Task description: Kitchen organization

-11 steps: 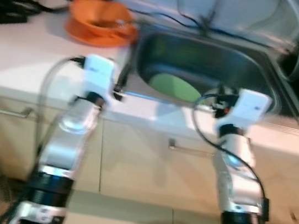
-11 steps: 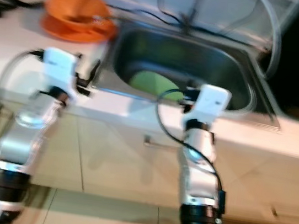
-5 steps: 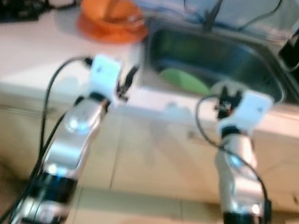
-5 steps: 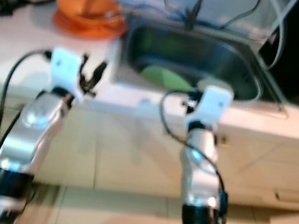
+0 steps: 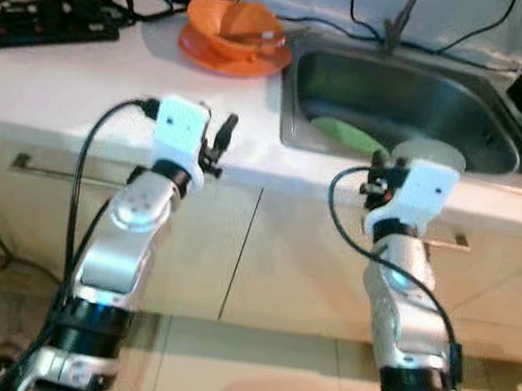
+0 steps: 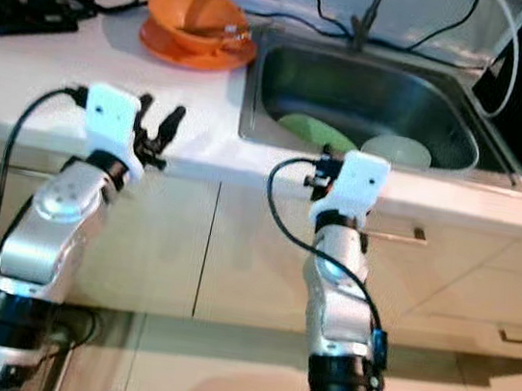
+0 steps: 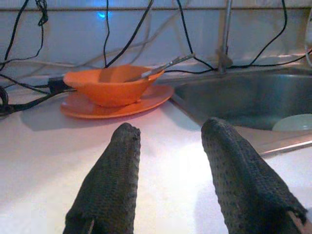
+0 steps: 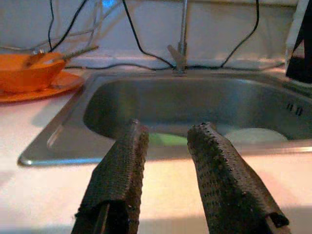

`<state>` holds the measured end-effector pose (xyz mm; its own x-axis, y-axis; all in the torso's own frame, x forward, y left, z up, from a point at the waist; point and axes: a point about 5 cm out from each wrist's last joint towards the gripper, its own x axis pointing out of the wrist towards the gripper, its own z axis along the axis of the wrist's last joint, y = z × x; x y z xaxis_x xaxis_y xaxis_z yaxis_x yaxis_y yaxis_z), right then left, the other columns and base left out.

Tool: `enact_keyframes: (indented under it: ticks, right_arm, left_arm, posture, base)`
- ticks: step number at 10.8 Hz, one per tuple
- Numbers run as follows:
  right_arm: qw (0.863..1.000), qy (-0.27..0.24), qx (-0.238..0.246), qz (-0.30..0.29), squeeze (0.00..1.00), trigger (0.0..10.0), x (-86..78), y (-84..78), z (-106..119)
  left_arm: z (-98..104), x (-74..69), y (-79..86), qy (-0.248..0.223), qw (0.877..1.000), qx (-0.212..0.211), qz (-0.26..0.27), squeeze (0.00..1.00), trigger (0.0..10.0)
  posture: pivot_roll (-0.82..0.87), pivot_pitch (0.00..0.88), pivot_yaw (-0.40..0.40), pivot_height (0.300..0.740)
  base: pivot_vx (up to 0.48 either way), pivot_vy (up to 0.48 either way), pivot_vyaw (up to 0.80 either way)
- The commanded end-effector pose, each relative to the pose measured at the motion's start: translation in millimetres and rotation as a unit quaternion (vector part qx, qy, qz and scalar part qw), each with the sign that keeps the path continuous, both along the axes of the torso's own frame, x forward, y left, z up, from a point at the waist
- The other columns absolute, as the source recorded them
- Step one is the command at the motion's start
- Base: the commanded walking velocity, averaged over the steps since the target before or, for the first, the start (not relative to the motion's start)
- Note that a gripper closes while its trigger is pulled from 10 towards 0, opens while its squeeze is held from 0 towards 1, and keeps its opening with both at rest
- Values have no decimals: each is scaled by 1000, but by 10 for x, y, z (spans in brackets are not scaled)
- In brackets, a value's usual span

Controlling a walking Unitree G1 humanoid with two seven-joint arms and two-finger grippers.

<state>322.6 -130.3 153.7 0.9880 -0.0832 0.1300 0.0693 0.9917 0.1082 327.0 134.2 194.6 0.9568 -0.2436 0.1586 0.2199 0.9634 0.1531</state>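
Both claws hover at the white counter (image 5: 52,88) edge, fingers parted, empty: left claw (image 7: 168,180) faces the orange bowl (image 7: 107,84) beyond, right claw (image 8: 163,180) the steel sink (image 8: 195,105) with green plate (image 6: 314,130) ahead. Risk: reaching low could knock the counter lip, or snag the black cables (image 5: 64,7) behind the bowl.

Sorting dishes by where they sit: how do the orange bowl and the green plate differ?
The orange bowl stands on an orange plate on the counter, left of the sink; the green plate lies down inside the basin. The orange bowl is deep and holds a utensil; the green plate is flat and looks bare. Both sit beyond the open left gripper and right gripper.
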Motion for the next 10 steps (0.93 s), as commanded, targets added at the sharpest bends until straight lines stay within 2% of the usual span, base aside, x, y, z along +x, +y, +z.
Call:
enact_keyframes:
  ticks: [1,4,8,10]
  right_arm:
    - [1000,-1,8,-11,0,10000,23,-5,4]
    - [1000,7,17,-8,0,10000,9,69,-67]
    - [1000,0,-3,14,0,10000,42,129,-22]
    - [1000,0,-4,23,0,10000,49,168,-28]
  left_arm:
    - [23,20,-14,5,1000,5,-8,0,10000]
    - [52,48,-9,6,1000,17,-12,0,10000]
    - [93,75,102,-3,999,-16,28,0,10000]
    - [97,67,98,-6,999,-15,34,0,10000]
  posture:
    - [-4,57,-55,740]
    - [9,46,-20,740]
    - [4,43,-43,740]
    - [15,43,-56,740]
  base:
    - [0,0,0]
    - [0,0,0]
    - [0,0,0]
    - [304,0,0]
